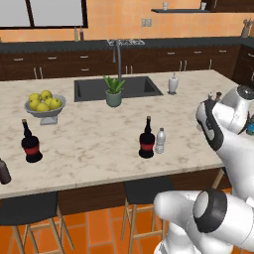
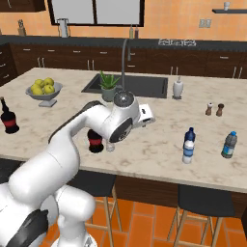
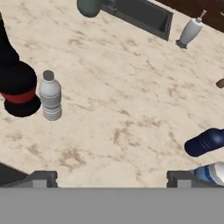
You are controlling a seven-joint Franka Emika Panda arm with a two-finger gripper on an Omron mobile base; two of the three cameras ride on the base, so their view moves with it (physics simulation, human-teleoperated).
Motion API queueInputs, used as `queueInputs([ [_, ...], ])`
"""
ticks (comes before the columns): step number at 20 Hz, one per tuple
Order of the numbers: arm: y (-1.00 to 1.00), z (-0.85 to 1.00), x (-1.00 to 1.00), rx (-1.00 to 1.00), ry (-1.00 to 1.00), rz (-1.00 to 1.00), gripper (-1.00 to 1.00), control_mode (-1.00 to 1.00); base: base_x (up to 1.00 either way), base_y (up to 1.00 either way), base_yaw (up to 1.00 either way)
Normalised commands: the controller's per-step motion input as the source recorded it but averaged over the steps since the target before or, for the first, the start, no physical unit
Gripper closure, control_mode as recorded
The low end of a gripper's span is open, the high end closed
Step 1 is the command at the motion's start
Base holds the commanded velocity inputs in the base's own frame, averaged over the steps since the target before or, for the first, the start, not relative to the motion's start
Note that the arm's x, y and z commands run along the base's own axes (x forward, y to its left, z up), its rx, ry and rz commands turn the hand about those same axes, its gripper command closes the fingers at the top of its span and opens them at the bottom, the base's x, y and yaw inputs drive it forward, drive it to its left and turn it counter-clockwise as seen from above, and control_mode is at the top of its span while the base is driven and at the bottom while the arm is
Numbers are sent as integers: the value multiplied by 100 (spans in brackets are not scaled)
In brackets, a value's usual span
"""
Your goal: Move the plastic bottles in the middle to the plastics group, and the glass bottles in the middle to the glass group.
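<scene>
My gripper [image 3: 111, 178] is open, its fingertips wide apart with nothing between them, hovering over bare counter. In the middle stand a black red-banded glass bottle [image 1: 146, 141] and, right beside it, the plain grey-capped water bottle [image 1: 160, 141]; the hand view has them at the left. The blue-label water bottle [image 3: 213, 172] stands close to the small dark-blue bottle [image 3: 204, 142] at the right, with the dark grey teal-label bottle [image 2: 229, 144] further right. At the far left stand the twin black bottle [image 1: 31, 144] and the stubby dark-brown bottle [image 1: 4, 172].
A bowl of lemons [image 1: 44, 106], a potted plant [image 1: 113, 92], the sink [image 1: 134, 87] and a soap dispenser [image 1: 172, 83] line the back of the counter. Salt and pepper shakers [image 2: 214, 109] stand at the right. Stools sit under the front edge.
</scene>
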Motion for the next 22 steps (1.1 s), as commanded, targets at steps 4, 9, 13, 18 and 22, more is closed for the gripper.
queueInputs([
  [4, 76, 30, -40, 0, 14, -1, -100, -100, 0, 0, 0],
  [9, 92, 0, -21, 1, 0, -4, -100, -100, 0, 0, 0],
  [13, 100, 0, -22, 7, 0, -12, -100, -100, 0, 0, 0],
  [18, 100, 0, -12, 10, 0, -8, -100, -100, 0, 0, 0],
  [22, 60, -3, 3, 9, -7, -5, -100, -100, 0, 0, 0],
])
